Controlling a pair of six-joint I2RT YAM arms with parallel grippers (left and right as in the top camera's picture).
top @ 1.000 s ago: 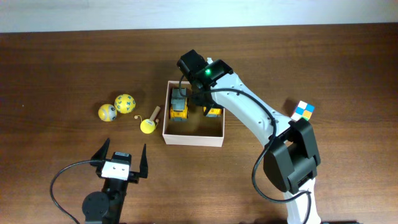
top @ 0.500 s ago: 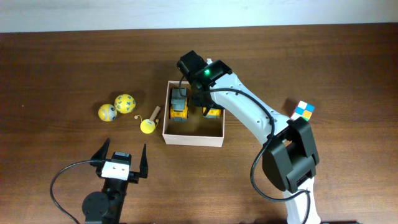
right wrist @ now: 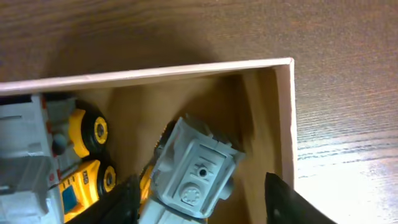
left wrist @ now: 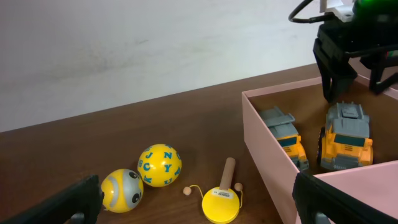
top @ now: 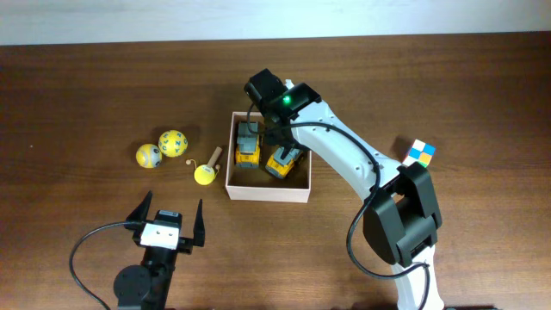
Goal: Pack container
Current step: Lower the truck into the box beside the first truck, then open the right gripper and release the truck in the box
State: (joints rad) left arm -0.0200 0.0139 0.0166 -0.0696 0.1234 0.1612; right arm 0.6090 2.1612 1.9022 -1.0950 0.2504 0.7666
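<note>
The container (top: 267, 195) is a square white-walled box with a tan inside, mid-table. Two yellow-and-grey toy trucks lie in it: one on the left (top: 248, 145), one tilted on the right (top: 282, 161). My right gripper (top: 279, 136) hovers over the box's far side, open. In the right wrist view the tilted truck (right wrist: 194, 174) lies between its spread fingers (right wrist: 283, 198), with a gap on the right. My left gripper (top: 166, 220) stands open near the front edge, holding nothing. The left wrist view shows the container wall (left wrist: 267, 146) and both trucks (left wrist: 346, 134).
Left of the box lie a yellow-and-grey ball (top: 148, 155), a yellow lettered ball (top: 173, 142) and a small yellow drum toy with a wooden handle (top: 205, 174). A colour cube (top: 419, 152) sits to the right of the right arm.
The right gripper has opened wider and let go of the right truck, which now lies tilted lower in the box. The left arm has not moved.
</note>
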